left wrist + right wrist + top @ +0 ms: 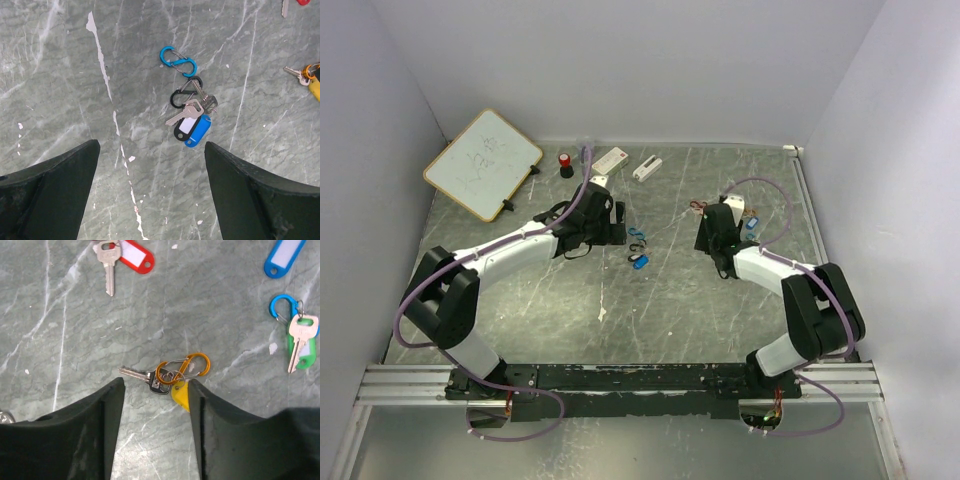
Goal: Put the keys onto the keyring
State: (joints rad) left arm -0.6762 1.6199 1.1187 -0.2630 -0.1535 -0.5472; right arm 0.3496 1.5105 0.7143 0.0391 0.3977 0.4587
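Well, on the table [670, 300], your left gripper [151, 145] hangs wide open above the black keyring [186, 92] with its blue-tagged keys [187, 112]. Your right gripper [156, 381] stands parted, gripping nothing, at the orange keyring [182, 367]. Its yellow tag [180, 394] touches one jaw, so closing now could snag it and drag the key [137, 373] away.

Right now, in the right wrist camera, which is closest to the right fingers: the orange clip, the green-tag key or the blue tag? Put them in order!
1. Orange clip, just ahead of the right fingers, in the middle.
2. Green-tag key, at the picture's right edge.
3. Blue tag, top right corner, farthest.
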